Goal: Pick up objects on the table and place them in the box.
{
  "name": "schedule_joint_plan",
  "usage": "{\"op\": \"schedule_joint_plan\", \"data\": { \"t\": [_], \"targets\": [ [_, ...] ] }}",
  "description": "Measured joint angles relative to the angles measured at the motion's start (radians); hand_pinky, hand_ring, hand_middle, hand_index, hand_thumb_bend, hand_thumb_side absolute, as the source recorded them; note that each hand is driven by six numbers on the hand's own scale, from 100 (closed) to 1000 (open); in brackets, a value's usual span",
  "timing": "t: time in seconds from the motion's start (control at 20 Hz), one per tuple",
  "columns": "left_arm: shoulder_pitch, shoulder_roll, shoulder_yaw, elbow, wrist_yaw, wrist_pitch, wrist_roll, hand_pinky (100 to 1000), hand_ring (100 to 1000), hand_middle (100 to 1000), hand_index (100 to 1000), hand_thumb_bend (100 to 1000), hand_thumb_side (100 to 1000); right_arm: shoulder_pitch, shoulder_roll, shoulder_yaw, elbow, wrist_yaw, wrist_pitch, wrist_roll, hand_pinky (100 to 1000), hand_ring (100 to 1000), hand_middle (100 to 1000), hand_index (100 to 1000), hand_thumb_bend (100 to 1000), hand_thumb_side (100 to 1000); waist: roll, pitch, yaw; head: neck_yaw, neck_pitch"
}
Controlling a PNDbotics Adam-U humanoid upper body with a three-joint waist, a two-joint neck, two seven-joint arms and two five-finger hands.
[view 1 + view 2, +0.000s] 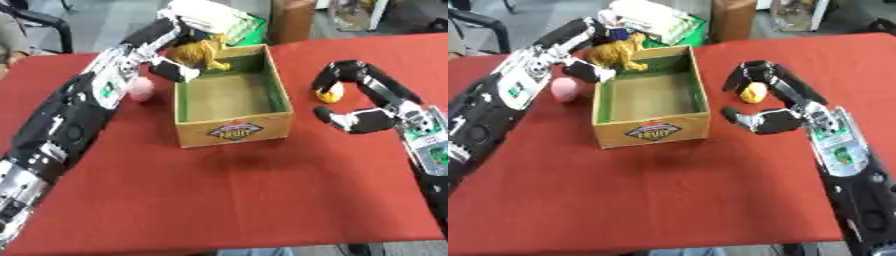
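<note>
Left hand (179,55) is curled round an orange-brown plush toy (203,52), holding it over the far-left corner of the box (234,131); to finish well, bring it further inward past the rim, then let go low so it doesn't bounce out. Right hand (767,97) sits beside the box with fingers arched over, not yet pinching, a small yellow object (753,92) on the red desk (262,200). Count: one box, empty inside; one plush; one yellow object; one pink ball (140,88) left of the box.
</note>
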Motion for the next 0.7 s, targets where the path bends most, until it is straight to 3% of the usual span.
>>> {"op": "schedule_joint_plan", "data": {
  "t": [0.15, 0.25, 0.35, 0.4, 0.5, 0.6, 0.7],
  "targets": [
    [0.001, -0.025, -0.005, 0.028, -0.035, -0.022, -0.055, 593, 497, 436, 624, 220, 254, 0.0, 0.009, 0.008, 0.004, 0.0, 0.004, 0.004, 585, 666, 613, 664, 339, 502, -0.001, 0.0, -0.004, 0.0, 0.0],
    [0.004, -0.036, -0.008, 0.041, -0.045, -0.033, -0.079, 615, 541, 490, 666, 288, 266, 0.0, 0.015, 0.012, 0.008, 0.0, 0.004, 0.004, 586, 666, 614, 665, 340, 505, -0.003, 0.0, -0.004, 0.0, 0.0],
    [0.007, -0.041, -0.009, 0.046, -0.049, -0.044, -0.103, 635, 576, 546, 687, 371, 278, 0.0, 0.019, 0.013, 0.01, 0.0, 0.004, 0.004, 586, 666, 614, 665, 340, 504, -0.004, 0.0, -0.004, 0.0, 0.0],
    [0.008, -0.043, -0.012, 0.047, -0.05, -0.049, -0.117, 661, 616, 601, 722, 501, 297, 0.0, 0.02, 0.013, 0.01, 0.0, 0.004, 0.004, 586, 666, 613, 665, 341, 503, -0.004, 0.0, -0.003, 0.0, 0.0],
    [0.009, -0.043, -0.015, 0.046, -0.053, -0.059, -0.155, 691, 670, 674, 769, 611, 319, 0.0, 0.02, 0.013, 0.012, 0.0, 0.003, 0.003, 586, 666, 613, 665, 340, 503, -0.005, 0.0, -0.003, -0.001, 0.0],
    [0.01, -0.043, -0.02, 0.042, -0.058, -0.067, -0.198, 715, 712, 733, 806, 656, 339, 0.0, 0.02, 0.013, 0.014, 0.0, 0.003, 0.003, 585, 665, 612, 664, 338, 500, -0.006, 0.0, -0.001, -0.001, 0.0],
    [0.011, -0.043, -0.02, 0.032, -0.057, -0.07, -0.238, 726, 733, 758, 820, 642, 375, 0.0, 0.02, 0.012, 0.015, 0.0, 0.003, 0.003, 585, 665, 612, 664, 337, 500, -0.007, 0.0, 0.001, -0.002, 0.0]
  ]
}}
